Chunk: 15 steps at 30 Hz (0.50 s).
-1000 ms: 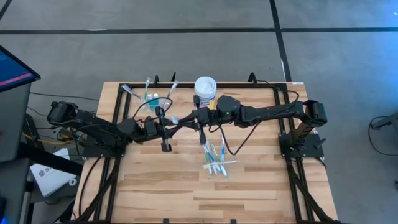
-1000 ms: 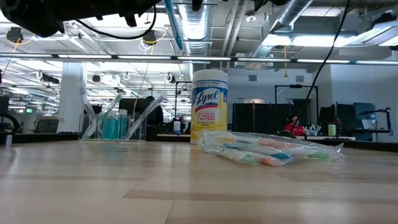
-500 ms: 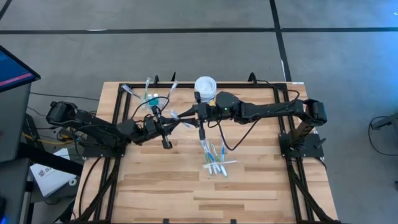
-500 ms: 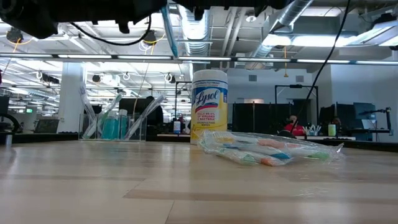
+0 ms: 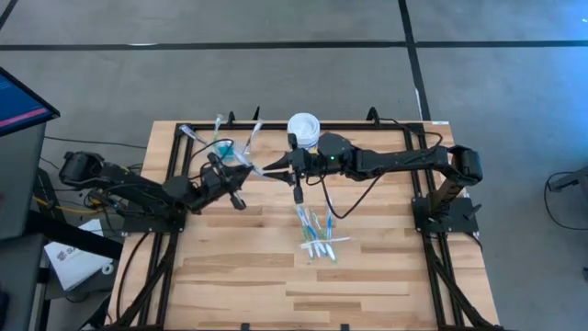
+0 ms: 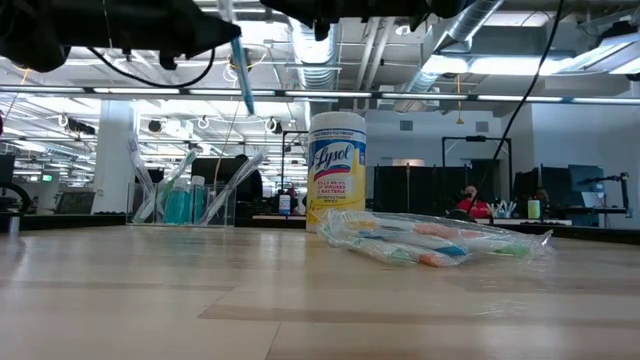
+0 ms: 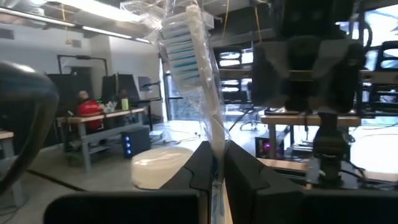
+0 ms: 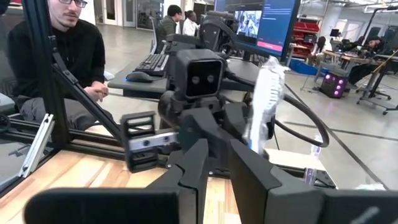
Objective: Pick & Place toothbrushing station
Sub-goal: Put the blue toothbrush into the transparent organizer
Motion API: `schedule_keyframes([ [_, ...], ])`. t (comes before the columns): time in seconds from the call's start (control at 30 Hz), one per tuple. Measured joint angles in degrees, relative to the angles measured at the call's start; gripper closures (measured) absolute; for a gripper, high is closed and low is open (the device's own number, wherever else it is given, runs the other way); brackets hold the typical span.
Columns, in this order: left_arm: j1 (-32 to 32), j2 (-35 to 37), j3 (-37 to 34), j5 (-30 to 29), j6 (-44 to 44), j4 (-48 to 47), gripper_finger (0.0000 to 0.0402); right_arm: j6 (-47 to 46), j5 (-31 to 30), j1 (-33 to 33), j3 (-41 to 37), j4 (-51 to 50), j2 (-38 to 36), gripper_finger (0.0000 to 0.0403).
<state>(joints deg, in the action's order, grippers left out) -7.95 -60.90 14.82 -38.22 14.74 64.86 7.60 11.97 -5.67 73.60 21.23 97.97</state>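
Apparently mid-transfer, the left gripper (image 5: 237, 172) clamped a slim wrapped blue-and-white toothbrush (image 7: 198, 76) above the table near the clear plastic cup (image 6: 192, 204), needing lowering in next, while the right gripper (image 5: 276, 168) hung empty, jaws parted.

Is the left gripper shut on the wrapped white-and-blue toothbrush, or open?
Shut on it: in the left wrist view the left gripper's fingers pinch the wrapped white-and-blue toothbrush, which stands up between them.

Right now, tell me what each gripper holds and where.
Left gripper pinches a wrapped toothbrush near its neck, bristles up. Right gripper holds nothing.
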Motion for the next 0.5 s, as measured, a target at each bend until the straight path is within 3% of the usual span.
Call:
schedule_keyframes([
  [0.37,4.7,0.5,-0.8,-9.9,-1.3,-7.1,0.039,0.3,0.0,2.5,0.0,-0.5,0.0,0.0346],
  [0.5,7.3,0.5,-0.8,-10.1,-3.0,-8.2,0.039,0.5,0.0,3.5,0.0,-1.1,0.0,0.0346],
])
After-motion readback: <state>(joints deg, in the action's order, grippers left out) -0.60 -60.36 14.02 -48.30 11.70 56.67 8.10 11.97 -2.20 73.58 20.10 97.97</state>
